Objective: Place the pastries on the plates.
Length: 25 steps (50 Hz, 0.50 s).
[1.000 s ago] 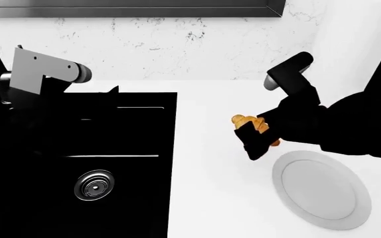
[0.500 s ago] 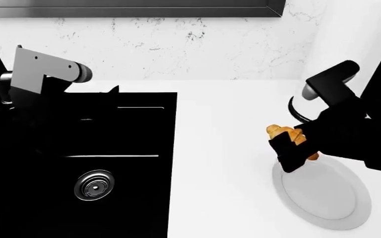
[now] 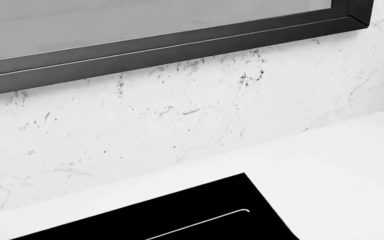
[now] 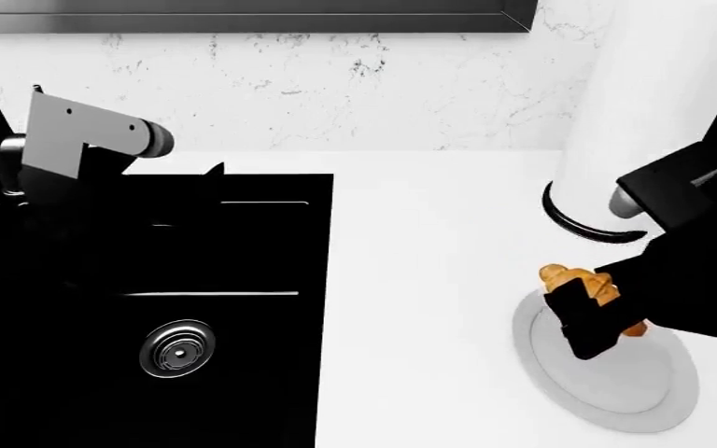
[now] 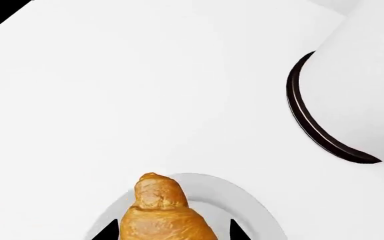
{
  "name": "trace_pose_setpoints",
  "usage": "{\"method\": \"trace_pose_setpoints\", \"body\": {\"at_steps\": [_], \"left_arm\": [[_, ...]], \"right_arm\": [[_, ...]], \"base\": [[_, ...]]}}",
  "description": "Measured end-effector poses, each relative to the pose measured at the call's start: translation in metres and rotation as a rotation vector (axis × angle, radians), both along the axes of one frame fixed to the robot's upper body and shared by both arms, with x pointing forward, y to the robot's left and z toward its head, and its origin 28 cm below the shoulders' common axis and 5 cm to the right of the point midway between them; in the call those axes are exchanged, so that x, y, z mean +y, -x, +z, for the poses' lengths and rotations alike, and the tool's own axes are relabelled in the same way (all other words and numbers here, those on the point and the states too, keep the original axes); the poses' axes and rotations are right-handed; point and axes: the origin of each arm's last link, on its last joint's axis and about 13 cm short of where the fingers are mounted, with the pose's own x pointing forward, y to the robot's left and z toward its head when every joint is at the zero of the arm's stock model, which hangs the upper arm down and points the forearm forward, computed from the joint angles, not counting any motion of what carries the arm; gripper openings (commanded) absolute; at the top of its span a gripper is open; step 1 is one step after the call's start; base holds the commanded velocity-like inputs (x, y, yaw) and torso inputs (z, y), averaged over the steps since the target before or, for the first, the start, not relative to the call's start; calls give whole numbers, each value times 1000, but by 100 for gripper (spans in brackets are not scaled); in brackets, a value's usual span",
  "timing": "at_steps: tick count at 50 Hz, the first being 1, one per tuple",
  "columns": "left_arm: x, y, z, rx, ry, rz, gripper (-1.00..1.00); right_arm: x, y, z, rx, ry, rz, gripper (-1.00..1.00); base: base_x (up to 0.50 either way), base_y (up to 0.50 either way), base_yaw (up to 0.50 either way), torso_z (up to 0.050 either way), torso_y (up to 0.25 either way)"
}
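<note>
A ridged golden-brown croissant hangs over the far-left rim of a plain light-grey plate on the white counter, held by my right gripper, which is shut on it. In the right wrist view the croissant fills the gap between the two black fingertips, with the plate's rim just beneath. My left arm hovers over the far-left part of the black sink. Its gripper is dark against the sink, and its jaws do not show in the left wrist view.
A black sink with a round drain takes up the left half. A tall white cylinder with a black base ring stands just behind the plate, close to my right arm. A marbled wall runs along the back.
My right gripper has carried the croissant rightwards and nearer, from over the bare counter to above the grey plate's rim. The left arm has not moved.
</note>
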Motion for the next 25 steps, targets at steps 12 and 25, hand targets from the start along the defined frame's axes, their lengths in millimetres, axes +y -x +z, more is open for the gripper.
{"method": "trace_pose_setpoints", "body": {"at_steps": [12, 25], "left_arm": [[1, 1, 2, -6, 2, -1, 100], [1, 1, 2, -7, 2, -4, 100]], "right_arm": [[-4, 9, -3, 17, 9, -11, -100], [-7, 16, -7, 47, 3, -10, -100]], "base": [[0, 0, 0, 0, 0], [0, 0, 0, 0, 0]]}}
